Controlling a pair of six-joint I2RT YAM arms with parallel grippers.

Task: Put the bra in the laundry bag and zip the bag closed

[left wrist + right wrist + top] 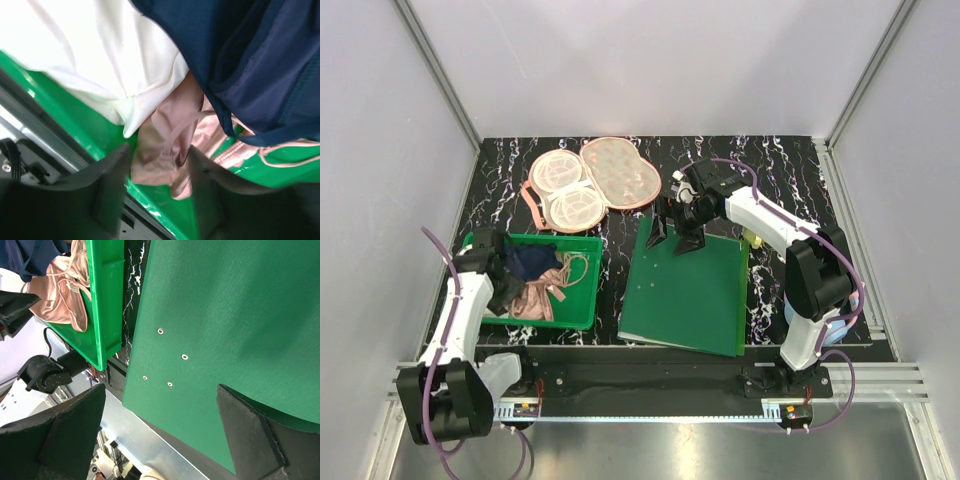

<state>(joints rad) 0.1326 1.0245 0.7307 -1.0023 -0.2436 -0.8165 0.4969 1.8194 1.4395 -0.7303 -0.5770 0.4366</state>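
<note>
**Left pincer sits right over the bra in the bin**

Your left pincer [159, 167] is down inside the green plastic bin [535, 322]. Its two dark fingers stand apart, with a fold of the soft, shiny, salmon-pink bra [165, 135] filling the gap between them. You cannot tell from the pictures if the fingers are squeezing the fold or only standing around it.

So the bra is not off to one side. It is straight under that pincer, at the near end of the bin. It lies bunched up, and its long way runs from the pincer toward the far right corner of the bin, where the thin straps trail. A dark blue cloth [260, 65] lies over part of it, and a white cloth [75, 50] touches it.

The oval peach-orange fabric laundry bag [620, 172] lies open at the back of the table, past the bin and right up against its back edge.

Your right pincer [675, 235] hangs wide open, holding nothing, over the flat green board [690, 290]. It is nearer the bag; your left arm is nearer the bra.

You can read no words or brand names anywhere.
</note>
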